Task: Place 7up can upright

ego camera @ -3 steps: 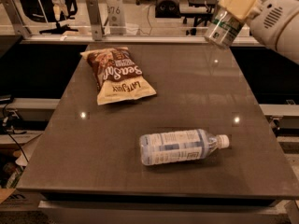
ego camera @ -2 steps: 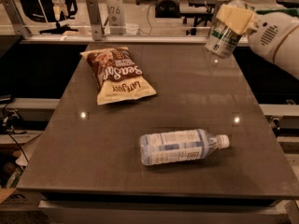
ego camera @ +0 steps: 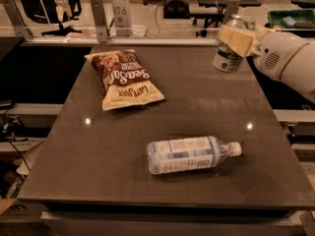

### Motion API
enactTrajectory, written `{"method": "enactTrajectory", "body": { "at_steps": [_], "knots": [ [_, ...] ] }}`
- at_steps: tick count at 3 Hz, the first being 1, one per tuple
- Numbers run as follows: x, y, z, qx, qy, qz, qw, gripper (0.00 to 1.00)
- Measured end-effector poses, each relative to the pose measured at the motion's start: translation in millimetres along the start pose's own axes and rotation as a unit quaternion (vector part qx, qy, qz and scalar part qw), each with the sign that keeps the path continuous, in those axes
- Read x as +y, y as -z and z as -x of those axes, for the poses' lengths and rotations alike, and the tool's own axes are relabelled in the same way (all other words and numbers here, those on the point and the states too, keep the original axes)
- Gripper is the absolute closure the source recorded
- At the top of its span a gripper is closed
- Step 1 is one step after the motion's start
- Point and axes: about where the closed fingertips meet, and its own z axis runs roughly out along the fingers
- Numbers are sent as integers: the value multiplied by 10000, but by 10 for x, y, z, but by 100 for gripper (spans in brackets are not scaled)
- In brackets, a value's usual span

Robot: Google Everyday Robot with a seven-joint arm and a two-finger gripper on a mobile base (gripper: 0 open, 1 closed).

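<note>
The 7up can (ego camera: pixel 227 58) is green and white with a silver top, held nearly upright, tilted a little, at the far right of the dark table (ego camera: pixel 98 146). Its base is still well above the table surface. My gripper (ego camera: pixel 237 39) reaches in from the right on a white arm (ego camera: pixel 285 63) and is shut on the can's upper part, with a cream-coloured finger (ego camera: pixel 237 40) across the can's front.
A clear water bottle (ego camera: pixel 189 154) with a white cap lies on its side in the near middle. A brown and cream chip bag (ego camera: pixel 123 77) lies at the far left. A metal rail (ego camera: pixel 98 14) and office clutter stand behind the table.
The gripper has carried the can down and a little to the left, from above the far right corner towards the table surface. The bottle and chip bag have not moved.
</note>
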Motion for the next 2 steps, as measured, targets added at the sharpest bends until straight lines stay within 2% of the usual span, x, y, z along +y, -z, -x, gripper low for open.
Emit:
{"method": "enactTrajectory", "body": {
  "at_steps": [1, 2],
  "knots": [
    [-97, 37, 218, -200, 478, -391, 9979, 100],
    [-176, 126, 416, -420, 810, -628, 9938, 100]
  ]
}}
